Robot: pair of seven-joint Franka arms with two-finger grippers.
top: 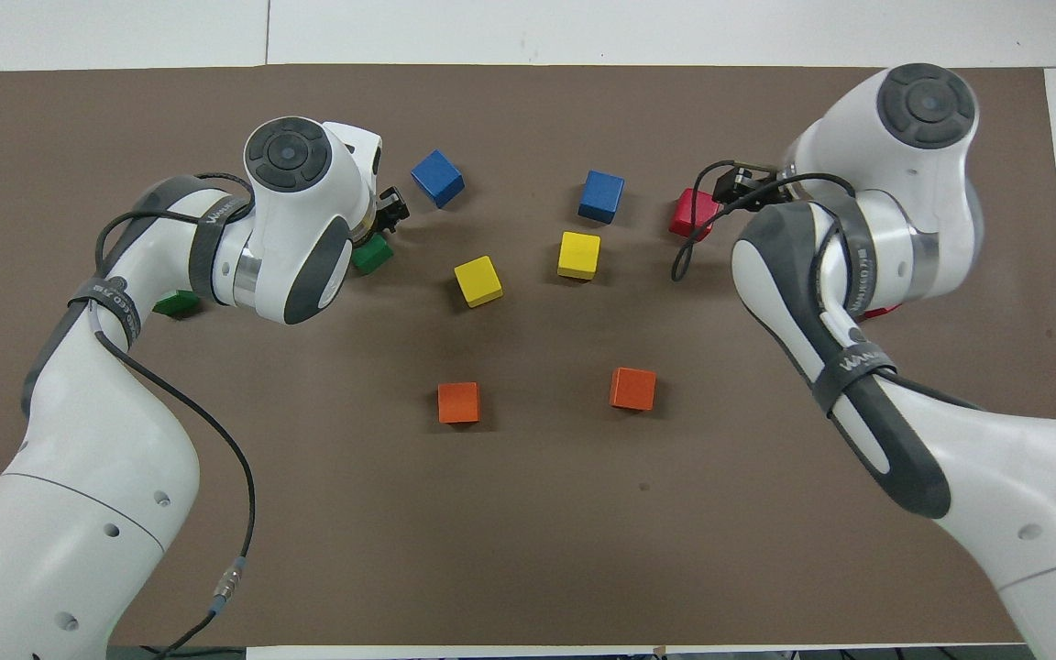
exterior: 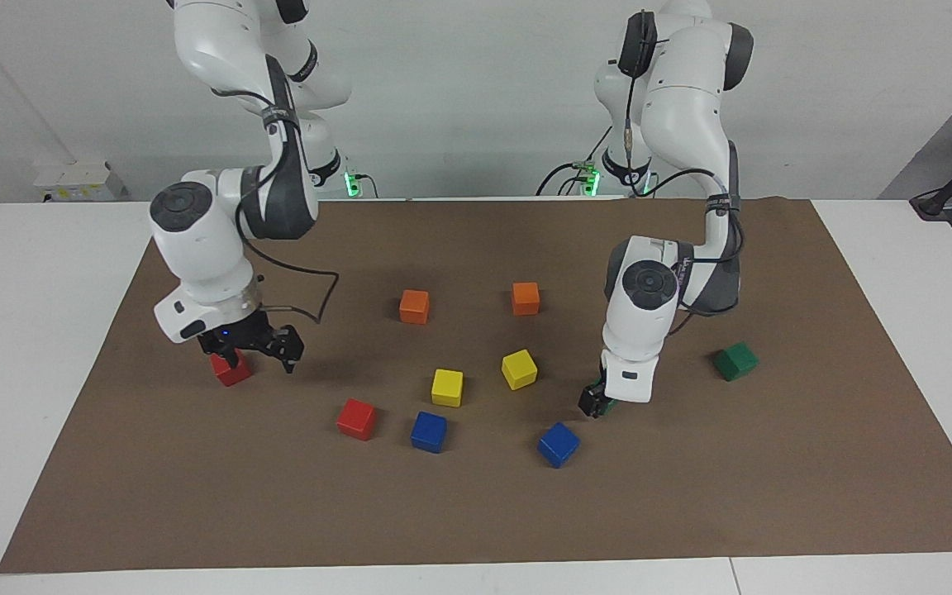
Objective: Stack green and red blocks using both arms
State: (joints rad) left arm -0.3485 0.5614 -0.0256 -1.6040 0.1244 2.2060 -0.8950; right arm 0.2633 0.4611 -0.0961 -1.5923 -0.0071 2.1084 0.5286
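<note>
The left gripper (exterior: pixel 596 403) is down at the brown mat (exterior: pixel 476 512), its fingers at a green block (top: pixel 372 253) that is mostly hidden under the wrist in the facing view; how far they are open or closed, and whether they have any hold on it, cannot be made out. A blue cube (exterior: pixel 559 444) sits just beside that gripper, a little farther from the robots. The second green block (exterior: pixel 735 361) lies apart, toward the left arm's end of the table, resting flat on the mat. The right gripper (exterior: pixel 254 354) is well above the right arm's end of the mat, its fingers spread wide, one finger high over a red block (exterior: pixel 230 368) while the other hangs clear in the air beside it. The second red block (exterior: pixel 357 418) rests on the mat farther from the robots than the first, with another blue cube (exterior: pixel 429 431) just beside it toward the middle. Between the two arms, two yellow cubes (exterior: pixel 447 387) (exterior: pixel 519 368) sit near the centre of the mat, nearer to the robots than the blue cubes. Two orange cubes (exterior: pixel 414 307) (exterior: pixel 525 298) lie nearer still to the robots, well apart from each other. No block rests on another; every cube sits singly on the mat, which covers a white table (exterior: pixel 38 330).
</note>
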